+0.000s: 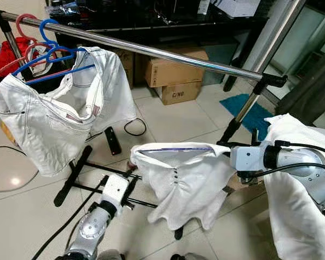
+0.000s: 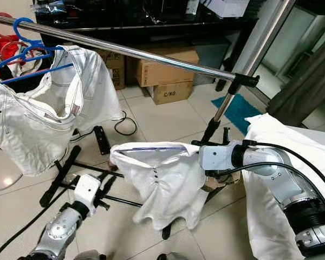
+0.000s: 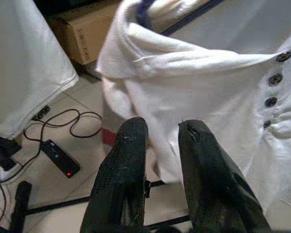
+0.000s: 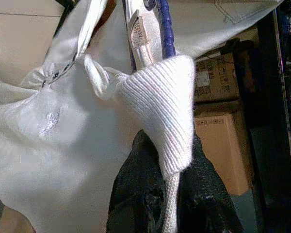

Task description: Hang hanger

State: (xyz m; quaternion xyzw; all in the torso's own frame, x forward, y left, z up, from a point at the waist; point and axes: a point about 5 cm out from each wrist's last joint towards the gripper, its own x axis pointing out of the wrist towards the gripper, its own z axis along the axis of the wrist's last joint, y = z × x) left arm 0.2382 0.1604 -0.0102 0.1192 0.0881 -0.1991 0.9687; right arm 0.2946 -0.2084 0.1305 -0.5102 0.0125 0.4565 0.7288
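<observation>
White shirt [image 1: 184, 181] on blue hanger [image 1: 173, 149], held below clothes rail [image 1: 151, 51].
Right claw [image 4: 172, 160] clamped on shirt's shoulder; left claw [image 3: 160, 141] slightly parted, empty, just beside shirt.

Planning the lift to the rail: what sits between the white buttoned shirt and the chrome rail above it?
In the left eye view, only open air with floor tiles and cardboard boxes behind separates the white buttoned shirt from the chrome rail.

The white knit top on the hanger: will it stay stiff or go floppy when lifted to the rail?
Likely floppy: the white knit top sags in folds under its hanger. Probably light, since the right gripper holds it by one pinched edge. It may slip off the hanger.
</observation>
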